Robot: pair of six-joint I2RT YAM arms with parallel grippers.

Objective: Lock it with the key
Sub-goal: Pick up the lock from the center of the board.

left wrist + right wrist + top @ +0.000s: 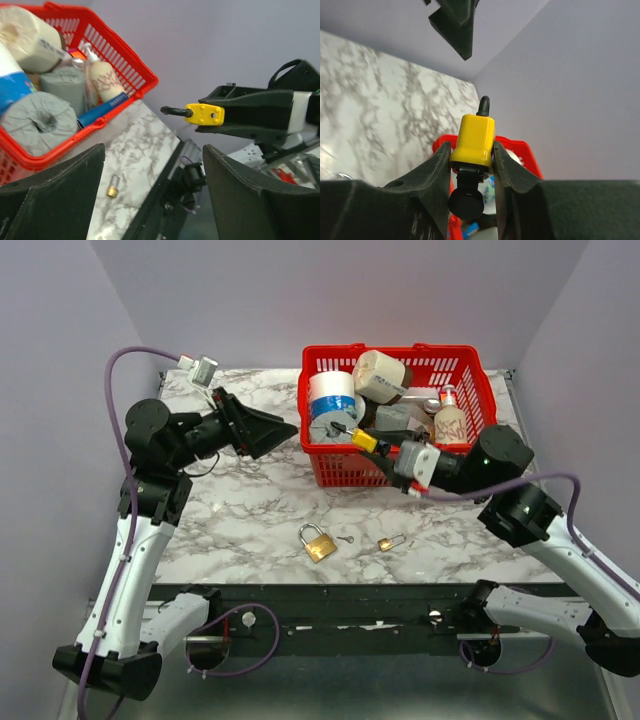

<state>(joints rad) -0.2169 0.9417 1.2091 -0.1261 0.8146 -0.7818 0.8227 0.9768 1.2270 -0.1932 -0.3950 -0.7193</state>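
Matte black right fingers (432, 175) pinch a glossy, blocky yellow padlock (473, 140).

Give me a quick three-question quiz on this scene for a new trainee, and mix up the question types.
1. True or false: the right gripper holds the yellow lock.
2. How many locks lie on the table? A) one B) two C) three
3. Fill in: the left gripper has its jaws ____ and nothing between them.

Key:
1. True.
2. B: a large brass lock and a small brass lock.
3. Open.
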